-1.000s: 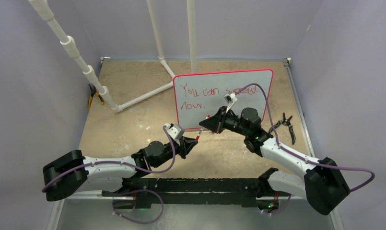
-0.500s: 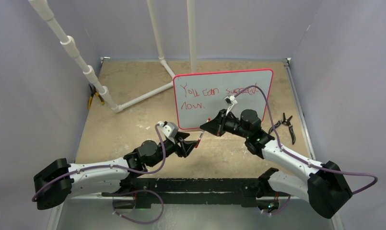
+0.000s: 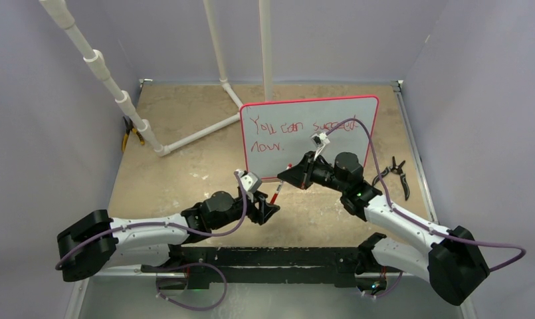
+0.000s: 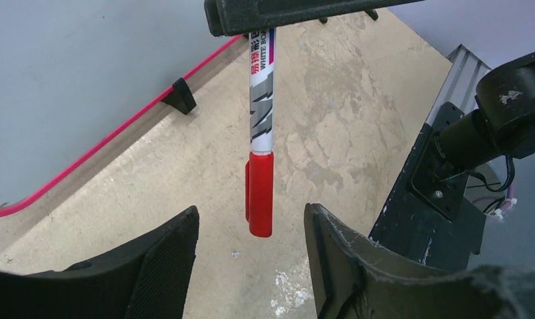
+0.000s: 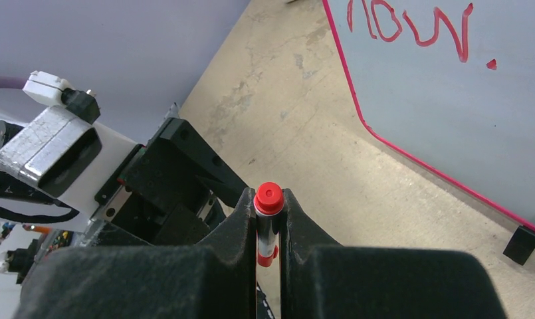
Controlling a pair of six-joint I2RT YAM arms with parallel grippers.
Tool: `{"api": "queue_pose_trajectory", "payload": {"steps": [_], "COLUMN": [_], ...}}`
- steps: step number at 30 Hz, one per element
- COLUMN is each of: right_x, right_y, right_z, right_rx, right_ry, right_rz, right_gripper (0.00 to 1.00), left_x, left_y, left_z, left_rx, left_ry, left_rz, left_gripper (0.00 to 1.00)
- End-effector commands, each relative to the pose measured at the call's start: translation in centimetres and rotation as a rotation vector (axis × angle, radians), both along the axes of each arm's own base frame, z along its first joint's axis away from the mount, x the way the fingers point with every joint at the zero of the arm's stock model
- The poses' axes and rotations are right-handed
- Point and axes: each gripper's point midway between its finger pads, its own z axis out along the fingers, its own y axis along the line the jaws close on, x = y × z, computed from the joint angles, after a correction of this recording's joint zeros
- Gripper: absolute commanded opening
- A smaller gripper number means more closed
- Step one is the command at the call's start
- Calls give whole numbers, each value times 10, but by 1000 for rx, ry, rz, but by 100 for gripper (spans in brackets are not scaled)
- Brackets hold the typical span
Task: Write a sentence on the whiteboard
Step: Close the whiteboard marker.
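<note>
The whiteboard (image 3: 298, 107) stands upright at the far right of the table (image 3: 185, 133), red-framed. The sentence (image 3: 278, 126) on it is an uneven red scrawl, roughly "You can succeed now." The right gripper (image 3: 282, 176) is clamped on a whiteboard marker (image 4: 261, 133) by the board's near left corner. Only the left wrist view shows the red cap hanging untouched between the left gripper's (image 4: 251, 226) parted fingers.

Bright, even overhead light, soft faint shadows, right hand (image 5: 269, 212) slightly blurred up close
</note>
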Motion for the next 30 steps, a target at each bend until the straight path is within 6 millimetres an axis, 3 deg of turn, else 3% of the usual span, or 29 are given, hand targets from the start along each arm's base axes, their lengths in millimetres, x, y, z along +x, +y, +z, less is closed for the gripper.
{"api": "queue_pose_trajectory", "payload": {"steps": [1, 12, 14, 18, 30], "right_x": [-3, -7, -8, -9, -20], "right_y": [2, 4, 5, 4, 2], "right_z": [15, 14, 13, 8, -14], "right_rx": [16, 9, 8, 2, -57], "right_ry": [-62, -68, -66, -61, -8], "right_rz": [30, 62, 67, 75, 119], "right_gripper": [0, 0, 0, 0, 0], "left_x": [4, 8, 8, 11, 19], "left_y": [-16, -29, -31, -31, -28], "left_z": [22, 23, 23, 23, 33], "left_rx": [-66, -85, -89, -88, -141], "left_ry": [-12, -9, -8, -8, -48], "left_rz": [-27, -38, -40, -27, -88], "left_gripper": [57, 37, 28, 0, 0]}}
